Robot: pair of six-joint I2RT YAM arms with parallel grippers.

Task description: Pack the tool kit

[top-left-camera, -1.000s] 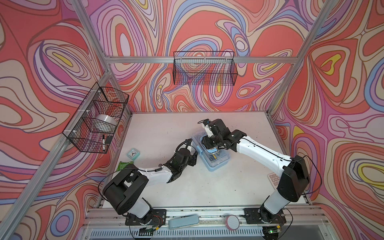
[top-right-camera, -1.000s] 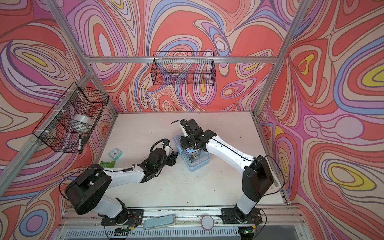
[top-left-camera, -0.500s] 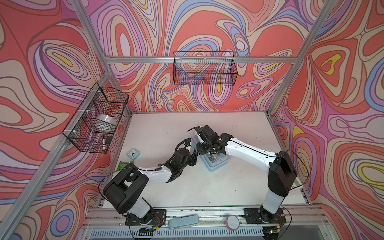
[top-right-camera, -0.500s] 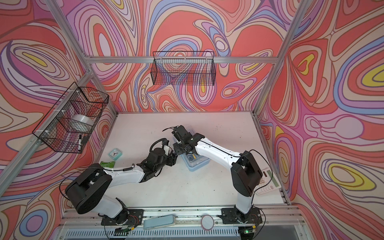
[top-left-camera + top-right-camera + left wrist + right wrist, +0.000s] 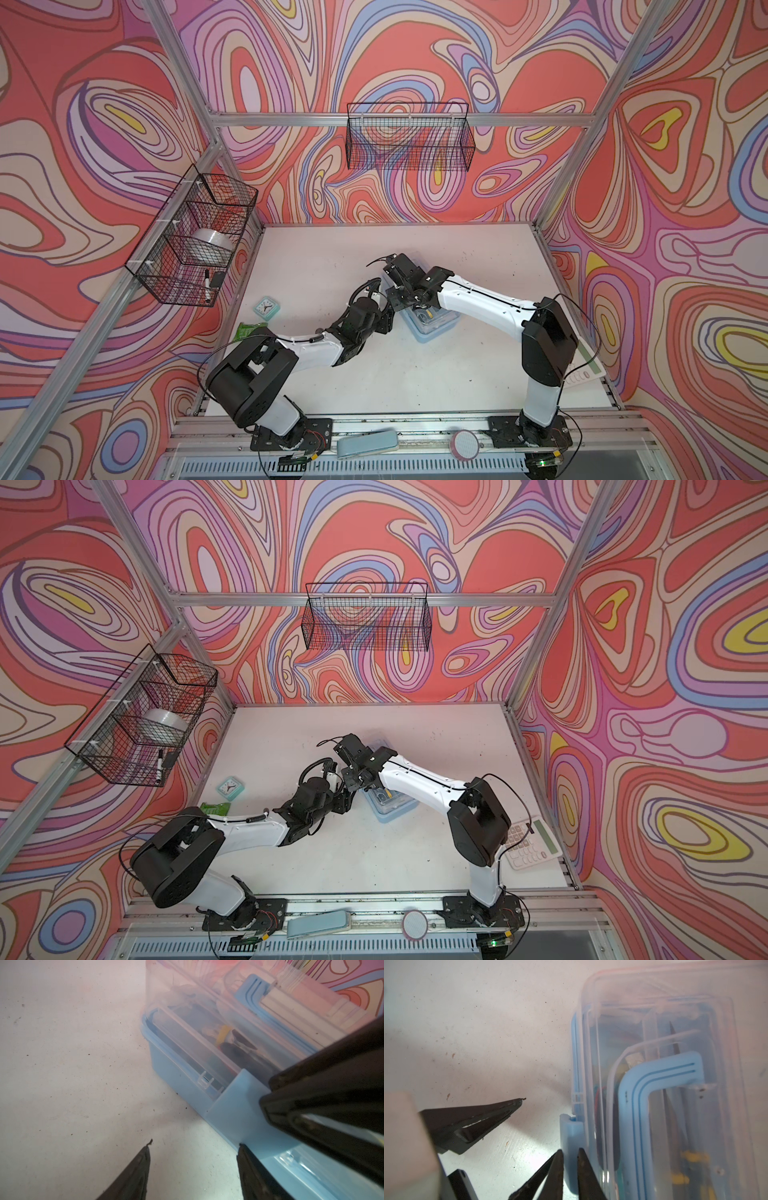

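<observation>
The tool kit [image 5: 436, 328] [image 5: 392, 810], a light blue box with a clear lid, lies mid-table in both top views. The lid is down, and yellow-and-black tools [image 5: 691, 1159] show through it under the pale blue handle [image 5: 654, 1080]. My right gripper [image 5: 570, 1150] [image 5: 397, 299] is at the box's left long side, shut on the blue side latch [image 5: 568, 1126]. My left gripper [image 5: 195, 1144] [image 5: 386, 320] stands open beside the same side, low over the table. One of its fingers [image 5: 249, 1167] is against the box wall [image 5: 182, 1080], and nothing is between its jaws.
A mint clock [image 5: 266, 308] and a green packet [image 5: 248, 331] lie at the left edge. A calculator [image 5: 530, 843] sits at the right edge. Wire baskets hang on the left wall [image 5: 195, 237] and back wall [image 5: 409, 141]. A grey-blue slab [image 5: 366, 444] rests on the front rail.
My right gripper has moved left from over the box to its left side and closed on the latch. The left arm has stayed put.
</observation>
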